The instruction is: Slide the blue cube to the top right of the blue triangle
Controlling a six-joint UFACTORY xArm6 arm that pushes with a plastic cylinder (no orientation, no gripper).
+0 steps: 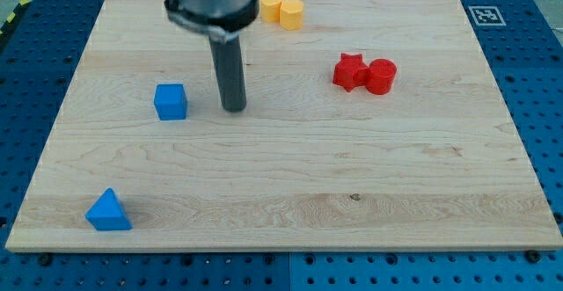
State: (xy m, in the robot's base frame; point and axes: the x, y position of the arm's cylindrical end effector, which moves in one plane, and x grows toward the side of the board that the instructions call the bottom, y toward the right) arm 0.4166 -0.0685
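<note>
The blue cube [171, 101] sits on the wooden board at the view's left, a little above the middle. The blue triangle [109, 211] lies near the board's bottom left corner, well below and left of the cube. My tip [233, 109] rests on the board just right of the blue cube, with a small gap between them. The rod rises straight up to the arm's grey head at the view's top.
A yellow block pair [281, 10] sits at the top edge, right of the arm. A red star [349, 70] and a red cylinder [382, 76] touch each other at the upper right. The wooden board [352, 194] ends in a blue pegboard surround.
</note>
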